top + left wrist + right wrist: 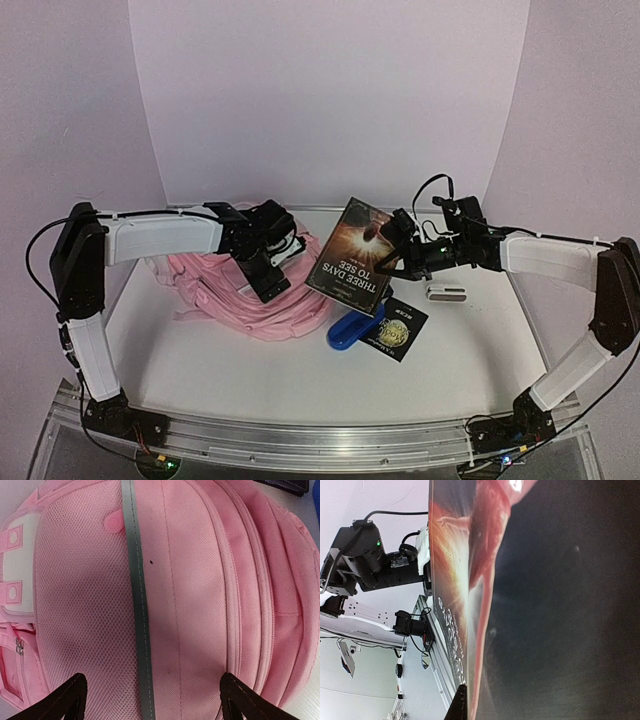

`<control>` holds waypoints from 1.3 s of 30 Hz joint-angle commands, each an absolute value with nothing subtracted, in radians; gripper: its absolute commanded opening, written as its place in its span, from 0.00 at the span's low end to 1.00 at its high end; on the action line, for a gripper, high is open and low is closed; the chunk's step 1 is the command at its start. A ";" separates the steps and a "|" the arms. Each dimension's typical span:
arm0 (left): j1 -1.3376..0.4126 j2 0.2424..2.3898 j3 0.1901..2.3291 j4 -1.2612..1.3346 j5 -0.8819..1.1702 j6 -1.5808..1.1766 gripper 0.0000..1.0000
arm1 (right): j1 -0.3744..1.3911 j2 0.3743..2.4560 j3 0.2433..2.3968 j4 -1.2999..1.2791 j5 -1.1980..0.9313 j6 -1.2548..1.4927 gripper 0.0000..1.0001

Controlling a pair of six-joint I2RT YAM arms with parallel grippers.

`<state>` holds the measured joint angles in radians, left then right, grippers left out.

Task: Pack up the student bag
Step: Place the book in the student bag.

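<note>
The worry here is the book (pixel 350 255). The right end effector (pixel 398 252) has it by one edge only and carries it tilted above the counter (pixel 250 370), so the cover hangs out as a long lever. A quick swing could make it pivot in the grip or slide out, and it would drop onto the blue object (pixel 355 328) and the black card with the gold emblem (pixel 400 328) lying below it.

The second risk is that the book has nowhere to go. The student bag (pixel 275 312) lies flat on the left-centre of the counter, and in the left wrist view its pink panels, mesh and grey strip show no gaping pocket. If the book is brought over before a mouth is pulled open, I judge it will only press on the fabric and push the soft bag about. The two arms are also near each other, so the book's corner could strike the left arm.

The left end effector (pixel 268 280) hovers over the bag with its jaws spread wide, fingertips (pixel 75 692) apart and gripping nothing; whether they touch the fabric I cannot tell. The right one is clamped nearly closed on the book's edge.
</note>
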<state>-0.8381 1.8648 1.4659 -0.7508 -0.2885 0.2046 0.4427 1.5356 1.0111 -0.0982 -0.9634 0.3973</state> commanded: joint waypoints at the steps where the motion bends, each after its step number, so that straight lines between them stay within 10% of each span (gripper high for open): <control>1: -0.873 1.788 1.528 -0.780 -0.231 0.178 0.91 | 0.438 1.520 1.012 -0.025 -1.008 0.384 0.00; 26: -0.927 1.999 1.579 -0.894 -0.471 0.114 0.73 | 0.433 1.524 1.017 -0.026 -0.996 0.394 0.00; 39: -0.928 1.898 1.651 -0.889 -0.444 0.055 0.02 | 0.427 1.515 1.020 -0.026 -0.995 0.397 0.00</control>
<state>-0.9428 2.0130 1.5895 -0.8904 -0.4628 0.0951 0.4326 1.5356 1.0004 -0.0975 -0.9627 0.3988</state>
